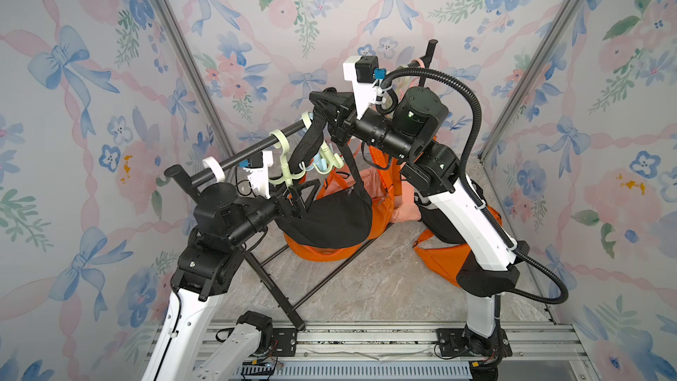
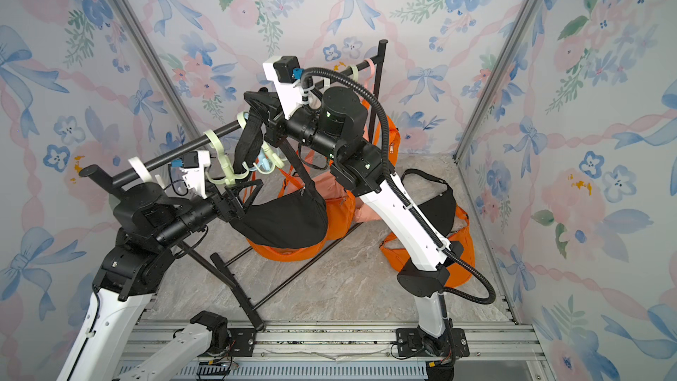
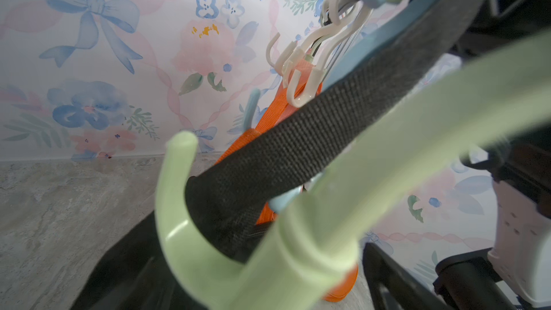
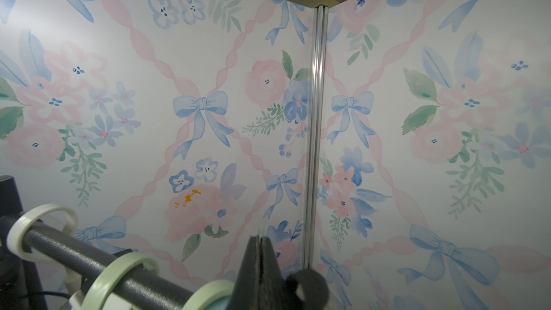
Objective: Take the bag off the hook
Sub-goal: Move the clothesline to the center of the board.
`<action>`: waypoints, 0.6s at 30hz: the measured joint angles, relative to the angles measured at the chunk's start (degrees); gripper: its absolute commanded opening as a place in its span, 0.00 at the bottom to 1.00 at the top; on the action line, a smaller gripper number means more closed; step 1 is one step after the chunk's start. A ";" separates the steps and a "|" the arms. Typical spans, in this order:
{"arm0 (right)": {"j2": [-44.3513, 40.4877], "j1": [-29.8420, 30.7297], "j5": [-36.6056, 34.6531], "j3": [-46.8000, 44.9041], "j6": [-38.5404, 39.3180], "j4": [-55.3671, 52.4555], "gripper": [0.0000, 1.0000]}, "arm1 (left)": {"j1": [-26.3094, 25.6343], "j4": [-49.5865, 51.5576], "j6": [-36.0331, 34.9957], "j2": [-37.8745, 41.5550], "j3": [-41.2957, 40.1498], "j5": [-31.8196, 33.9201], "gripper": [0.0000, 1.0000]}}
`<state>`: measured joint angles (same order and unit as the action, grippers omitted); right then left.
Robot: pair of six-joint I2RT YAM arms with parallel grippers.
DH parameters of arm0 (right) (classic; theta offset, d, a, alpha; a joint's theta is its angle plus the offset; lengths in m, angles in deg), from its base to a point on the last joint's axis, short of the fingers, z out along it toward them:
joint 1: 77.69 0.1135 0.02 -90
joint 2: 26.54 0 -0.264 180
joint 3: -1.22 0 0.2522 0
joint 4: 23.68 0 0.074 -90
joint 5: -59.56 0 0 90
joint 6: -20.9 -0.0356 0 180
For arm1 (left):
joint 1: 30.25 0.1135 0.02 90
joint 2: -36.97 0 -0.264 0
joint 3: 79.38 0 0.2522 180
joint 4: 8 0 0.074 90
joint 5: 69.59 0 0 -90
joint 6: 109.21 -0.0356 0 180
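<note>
Unhooking under way: right gripper (image 1: 319, 100) pinches the strap (image 1: 310, 137) at frame centre, left gripper (image 1: 298, 196) gapes wide beside the black bag (image 1: 329, 221) hanging just below, strap seated in the green hook (image 3: 179, 234), so next, I'd say, lift it over the tip.

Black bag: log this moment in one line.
right gripper: shut on black strap, near rail | left gripper: open, by green hook | strap: in hook's crook | black bag: hanging, not yet off

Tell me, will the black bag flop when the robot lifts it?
Probably floppy: the black bag sags like a soft pouch below its strap. It would likely swing from that strap, pinched in the right gripper. Likely light: a thin green hook bears its strap.
</note>
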<state>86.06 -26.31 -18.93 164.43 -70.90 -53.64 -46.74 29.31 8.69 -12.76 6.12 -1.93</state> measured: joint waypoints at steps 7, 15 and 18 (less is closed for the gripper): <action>0.22 -2.49 -0.22 -0.42 -1.99 0.83 0.00 | 0.00 -2.45 -3.85 -10.19 4.37 -0.04 0.98; 4.55 -7.45 0.07 4.96 -6.01 1.53 0.00 | 3.08 -7.78 -4.79 -24.46 13.75 -2.73 0.98; 6.19 -9.40 0.00 6.27 -6.84 2.10 0.00 | 4.68 -8.55 -4.76 -29.57 17.94 -4.48 0.98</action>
<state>92.24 -35.71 -18.93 170.70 -77.75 -51.55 -42.06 20.76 3.93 -42.34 24.07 -6.41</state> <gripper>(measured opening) 0.047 0.980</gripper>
